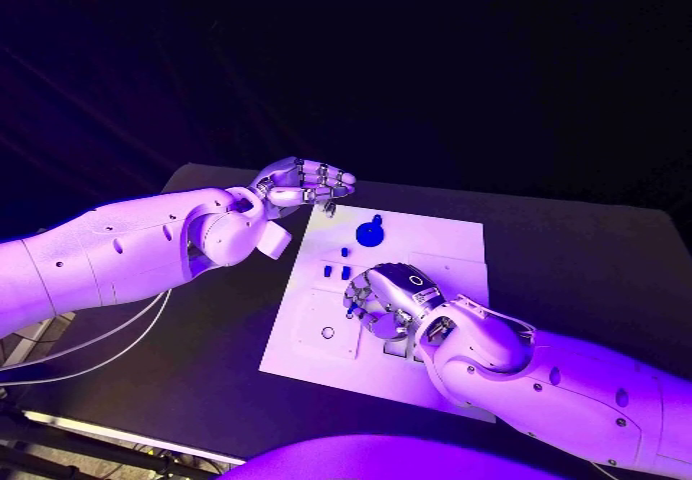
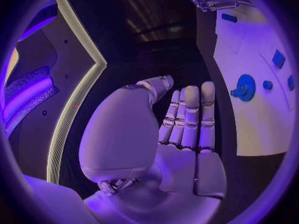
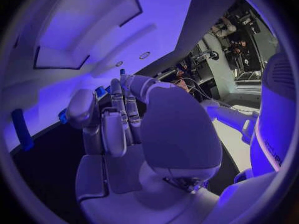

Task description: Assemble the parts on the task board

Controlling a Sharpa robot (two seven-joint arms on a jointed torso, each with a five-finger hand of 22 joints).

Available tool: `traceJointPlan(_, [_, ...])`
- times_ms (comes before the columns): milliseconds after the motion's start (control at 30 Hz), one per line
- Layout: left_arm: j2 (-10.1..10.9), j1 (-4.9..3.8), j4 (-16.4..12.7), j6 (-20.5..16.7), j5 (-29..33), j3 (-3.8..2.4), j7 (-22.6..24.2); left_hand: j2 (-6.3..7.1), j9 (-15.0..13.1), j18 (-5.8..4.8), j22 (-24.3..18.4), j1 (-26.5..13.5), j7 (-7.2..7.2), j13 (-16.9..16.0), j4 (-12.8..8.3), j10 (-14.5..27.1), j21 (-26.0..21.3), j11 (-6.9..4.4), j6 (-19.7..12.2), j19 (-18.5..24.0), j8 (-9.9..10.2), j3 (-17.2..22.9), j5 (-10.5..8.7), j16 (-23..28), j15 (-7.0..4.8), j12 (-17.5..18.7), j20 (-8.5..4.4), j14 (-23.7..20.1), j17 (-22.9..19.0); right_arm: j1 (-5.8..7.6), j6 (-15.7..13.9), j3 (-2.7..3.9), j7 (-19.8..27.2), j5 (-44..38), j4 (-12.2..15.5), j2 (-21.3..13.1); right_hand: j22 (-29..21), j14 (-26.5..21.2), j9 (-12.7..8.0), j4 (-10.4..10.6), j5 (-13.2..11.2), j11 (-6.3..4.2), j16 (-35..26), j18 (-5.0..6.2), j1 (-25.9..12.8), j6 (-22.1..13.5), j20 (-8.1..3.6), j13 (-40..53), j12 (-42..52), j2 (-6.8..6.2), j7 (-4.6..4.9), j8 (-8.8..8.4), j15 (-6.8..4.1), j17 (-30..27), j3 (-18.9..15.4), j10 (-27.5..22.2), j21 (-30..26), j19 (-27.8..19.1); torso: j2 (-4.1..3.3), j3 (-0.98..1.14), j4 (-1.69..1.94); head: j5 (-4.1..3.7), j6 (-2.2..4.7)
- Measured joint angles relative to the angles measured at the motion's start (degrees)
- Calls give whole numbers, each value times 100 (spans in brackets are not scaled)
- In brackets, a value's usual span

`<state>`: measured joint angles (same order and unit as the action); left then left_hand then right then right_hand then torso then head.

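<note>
The white task board (image 1: pixel 433 250) lies in the middle of the black table. A round blue part (image 1: pixel 371 235) (image 2: pixel 244 88) stands near its far edge. Three small blue parts (image 1: pixel 338 271) sit left of my right hand (image 1: pixel 389 300), which hovers low over the board's middle. Seen from the right wrist, that hand (image 3: pixel 118 124) has its fingers curled in, with small blue parts (image 3: pixel 99 91) just beyond the fingertips and nothing plainly held. My left hand (image 1: pixel 306 185) (image 2: pixel 187 119) hangs over the board's far left corner with its fingers straight, and it is empty.
Bare black table (image 1: pixel 577 250) surrounds the board on all sides. The board has several recesses and holes near its left edge (image 1: pixel 327 332). White cables (image 1: pixel 87 345) hang off the table's left side.
</note>
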<state>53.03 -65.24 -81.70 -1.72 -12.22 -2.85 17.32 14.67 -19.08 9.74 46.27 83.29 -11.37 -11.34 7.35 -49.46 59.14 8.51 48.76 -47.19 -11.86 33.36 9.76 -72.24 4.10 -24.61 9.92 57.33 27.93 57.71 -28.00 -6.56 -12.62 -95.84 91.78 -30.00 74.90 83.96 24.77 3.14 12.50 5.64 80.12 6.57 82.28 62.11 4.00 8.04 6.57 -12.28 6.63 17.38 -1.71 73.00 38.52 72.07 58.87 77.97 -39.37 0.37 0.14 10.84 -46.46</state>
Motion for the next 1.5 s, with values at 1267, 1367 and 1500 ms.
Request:
traceJointPlan(1267, [4, 0, 21, 9, -18, 0, -66, 0, 5, 0, 0, 0, 0, -6, -17, 42, -19, 0, 0, 0, 0, 17, 0, 0, 0, -36, 0, 0, -20, -25, 321, -14, -103, -179, -127, 109, 3, 9, 5, -16, 6, -40, 0, 2, -11, -8, -20, -1, 18, 8, -8, -27, 8, -28, 15, 70, -41, -21, 4, -8, 3, 4, -80])
traceJointPlan(1367, [2, 0, 22, 10, -20, 0, -70, 0, 5, 0, 1, 0, 0, -6, -17, 42, -19, 0, 0, 0, 0, 17, 0, 0, 0, -35, 0, 0, -20, -25, 388, -27, -128, -219, -137, 141, 2, 9, 6, -16, 6, -48, 0, 2, -26, -9, -20, -1, 18, 23, -8, -16, 8, -28, 15, 78, -41, -21, 4, -8, 3, -2, -81])
traceJointPlan(1500, [2, 0, 22, 12, -21, 0, -74, 0, 5, 0, 1, 0, 0, -6, -17, 42, -19, 0, 0, 0, 0, 17, 0, 0, 0, -35, 0, 0, -20, -27, 456, -30, -162, -267, -133, 163, 2, 10, 12, -16, 7, -49, 0, 2, -40, -9, -20, -4, 17, 37, -9, -16, 9, -41, 15, 79, -69, -21, 4, -10, 4, -7, -83])
